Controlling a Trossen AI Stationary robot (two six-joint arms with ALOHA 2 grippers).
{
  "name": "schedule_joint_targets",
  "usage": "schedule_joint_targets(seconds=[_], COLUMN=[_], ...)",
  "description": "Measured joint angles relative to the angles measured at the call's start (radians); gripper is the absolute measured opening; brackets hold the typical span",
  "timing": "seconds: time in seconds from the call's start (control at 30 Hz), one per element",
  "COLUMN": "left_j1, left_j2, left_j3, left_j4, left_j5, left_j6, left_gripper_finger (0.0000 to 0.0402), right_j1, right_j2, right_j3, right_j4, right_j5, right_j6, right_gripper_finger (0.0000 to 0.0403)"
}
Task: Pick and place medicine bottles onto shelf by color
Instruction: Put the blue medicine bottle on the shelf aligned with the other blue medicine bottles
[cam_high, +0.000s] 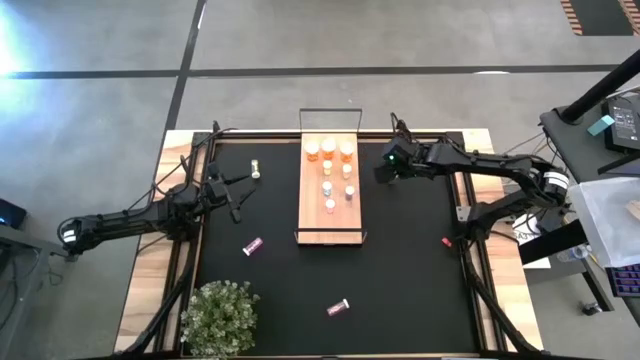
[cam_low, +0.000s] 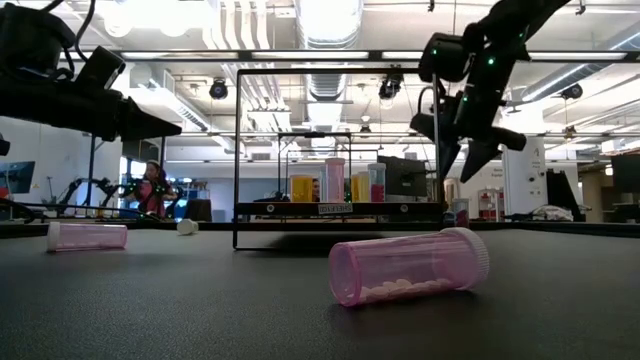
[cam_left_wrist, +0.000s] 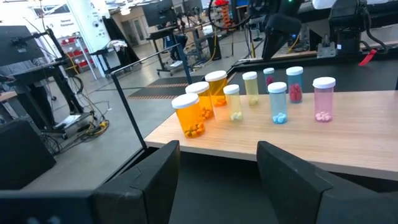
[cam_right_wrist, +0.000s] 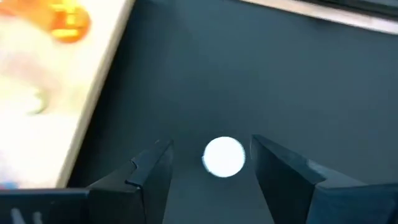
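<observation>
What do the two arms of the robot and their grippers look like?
Both arms are dark, slim and jointed, with black cables running along them. The right arm has a pale grey band at one joint and a small green light near its wrist. Each ends in two flat, dark, squared fingers: left gripper, right gripper.

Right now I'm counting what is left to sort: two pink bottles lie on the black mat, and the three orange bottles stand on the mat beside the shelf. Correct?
Not quite. The two pink bottles do lie on the mat, but the three orange bottles stand on the shelf itself, in a row at its far end, as the high view shows.
</observation>
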Motion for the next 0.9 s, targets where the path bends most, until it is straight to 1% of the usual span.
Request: schedule_joint_targets(seconds=[0.17,0.33,0.73,0.9], left_j1=[0.000,0.000,0.000,0.000], left_j2=[0.001,0.001,0.001,0.001], left_j3=[0.000,0.000,0.000,0.000], left_j4=[0.000,0.000,0.000,0.000], left_j5=[0.000,0.000,0.000,0.000], left_j6=[0.000,0.000,0.000,0.000], left_gripper_finger=[0.0199,0.0199,0.0199,0.0199], right_j1=[-0.077,-0.112,-0.114,-0.110], right_j2=[0.035,0.072,0.101,0.107], right_j3=[0.000,0.000,0.001,0.000], right_j4=[-0.002,-0.001,0.003,0.003], right_j5=[-0.069,-0.093,-0.104,-0.131], right_j6=[-0.025,-0.046,-0.050,-0.049], right_gripper_finger=[0.0203,0.0203,0.0203,0.0203])
